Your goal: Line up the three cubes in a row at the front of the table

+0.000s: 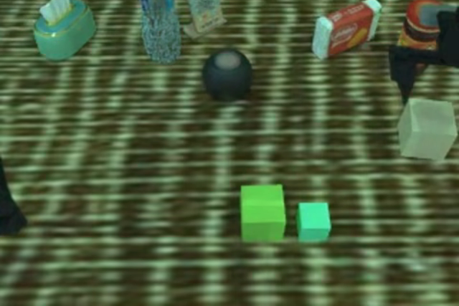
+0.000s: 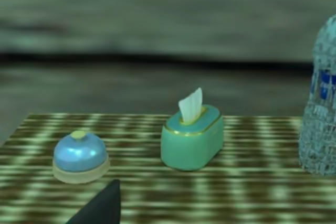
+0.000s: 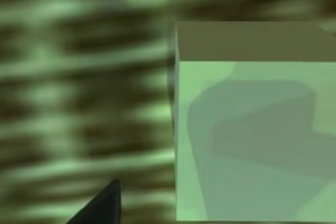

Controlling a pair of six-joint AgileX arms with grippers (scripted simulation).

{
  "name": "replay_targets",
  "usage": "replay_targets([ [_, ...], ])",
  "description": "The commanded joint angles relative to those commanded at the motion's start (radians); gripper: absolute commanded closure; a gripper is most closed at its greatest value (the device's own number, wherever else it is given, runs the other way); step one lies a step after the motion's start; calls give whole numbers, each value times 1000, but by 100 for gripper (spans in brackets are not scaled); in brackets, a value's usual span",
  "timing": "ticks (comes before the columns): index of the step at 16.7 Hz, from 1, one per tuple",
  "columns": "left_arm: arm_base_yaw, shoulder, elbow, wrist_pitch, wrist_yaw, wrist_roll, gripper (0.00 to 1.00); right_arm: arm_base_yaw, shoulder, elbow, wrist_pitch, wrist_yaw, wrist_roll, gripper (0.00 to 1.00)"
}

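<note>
Top view: beige cube (image 1: 427, 129) sits far right mid-table, right gripper (image 1: 410, 69) just behind it (finger state: cannot tell). Lime cube (image 1: 262, 212) and teal cube (image 1: 313, 221) sit side by side at the front. Grip beige squarely, set it left of lime. Left arm (image 1: 8, 209) parked at left edge.

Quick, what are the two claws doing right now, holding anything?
Left gripper: parked at the table's left edge; holding nothing visible.
Right gripper: at the right side, beside the pale beige cube; grip cannot be told.
</note>
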Motion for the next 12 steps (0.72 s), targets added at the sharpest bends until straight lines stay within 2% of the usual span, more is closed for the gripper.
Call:
replay_targets([
  [8, 0, 0, 0, 0, 0, 0, 0, 6, 94, -174, 273, 1, 3, 0],
  [12, 0, 0, 0, 0, 0, 0, 0, 7, 106, -191, 296, 1, 4, 0],
])
